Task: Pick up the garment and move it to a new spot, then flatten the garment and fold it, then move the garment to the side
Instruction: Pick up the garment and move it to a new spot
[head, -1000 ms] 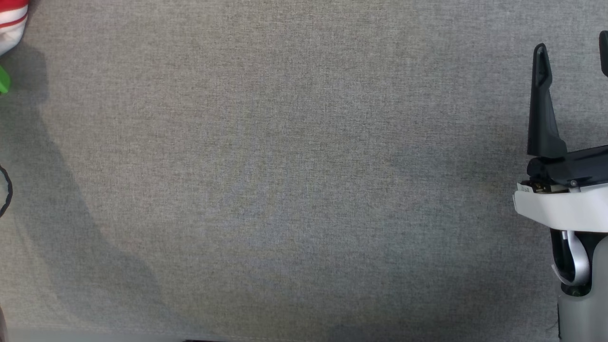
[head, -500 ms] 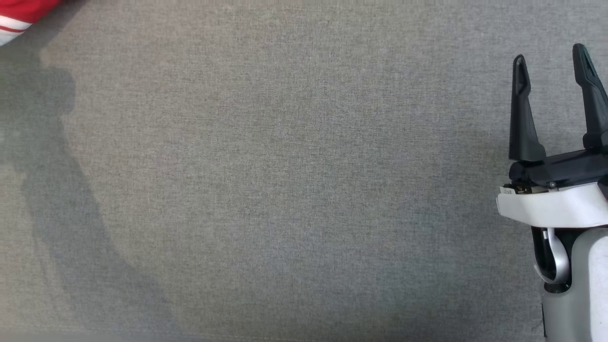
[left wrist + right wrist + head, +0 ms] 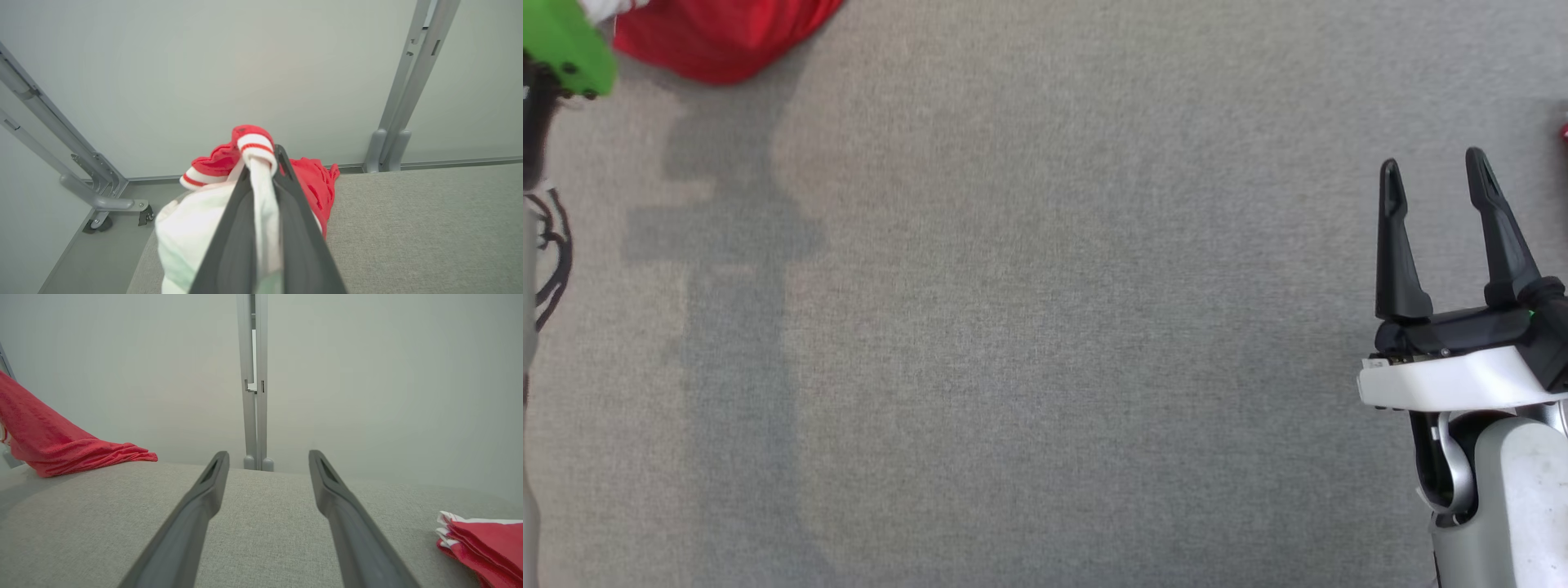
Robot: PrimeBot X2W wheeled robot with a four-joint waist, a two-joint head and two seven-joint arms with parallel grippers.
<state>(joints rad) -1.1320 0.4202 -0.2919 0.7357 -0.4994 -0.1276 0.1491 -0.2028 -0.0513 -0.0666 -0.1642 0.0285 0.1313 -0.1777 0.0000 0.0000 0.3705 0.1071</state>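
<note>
Garment [image 3: 316, 183] of red terry with white ribbed, red-striped cuffs, bunched at the grey woven table's [image 3: 408, 228] far-left corner and pinched between the left gripper's [image 3: 262, 163] closed fingers in its wrist view. Right wrist view adds a folded red stack [image 3: 486, 539]. The right gripper [image 3: 1433, 167] is spread and empty.

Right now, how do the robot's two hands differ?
The left hand is shut on the red-and-white fabric garment; the right hand stands open and empty. The left hand is at the grey cloth-covered table's far left, the right hand at its right. Both have two long dark fingers.
</note>
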